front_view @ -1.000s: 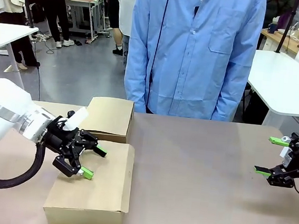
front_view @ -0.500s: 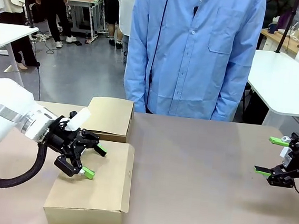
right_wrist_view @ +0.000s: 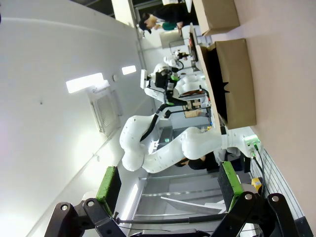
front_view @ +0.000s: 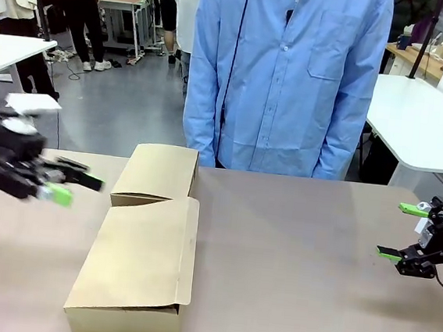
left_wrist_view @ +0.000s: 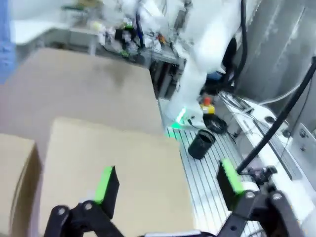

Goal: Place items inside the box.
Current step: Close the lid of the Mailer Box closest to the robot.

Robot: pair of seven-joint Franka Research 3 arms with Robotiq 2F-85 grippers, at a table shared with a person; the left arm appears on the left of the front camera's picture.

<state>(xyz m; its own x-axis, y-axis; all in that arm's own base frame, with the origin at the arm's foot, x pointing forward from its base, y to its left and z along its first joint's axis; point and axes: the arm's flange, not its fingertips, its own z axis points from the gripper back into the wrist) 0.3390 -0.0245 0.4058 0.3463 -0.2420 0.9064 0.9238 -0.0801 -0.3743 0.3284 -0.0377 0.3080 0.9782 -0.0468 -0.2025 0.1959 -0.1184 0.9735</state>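
- Your brown worktop [front_view: 299, 260] spans the front view, with a person in a light blue button-up shirt [front_view: 285, 78] standing at its far edge, arms hanging down, seemingly waiting rather than handing anything over.
- The plain brown cardboard box [front_view: 139, 272] sits near your left front corner, its long top flap lying nearly flat over the opening and curling up slightly at the right edge; that looks like a box being shut, or one whose contents are already inside.
- A second, smaller cardboard box [front_view: 160, 174] rests just behind it, touching or nearly so, also closed.
- You cannot see the items themselves, neither pouches nor stationery; whether they lie under the flap cannot be told.
- Your left end effector [front_view: 69, 185] is blurred with motion at the left edge, raised off the worktop and apart from the box, green-padded fingers spread with nothing between them.
- Your right end effector [front_view: 404, 231] hangs at the far right, well apart from both boxes, jaws wide and empty, apparently parked out of the way.
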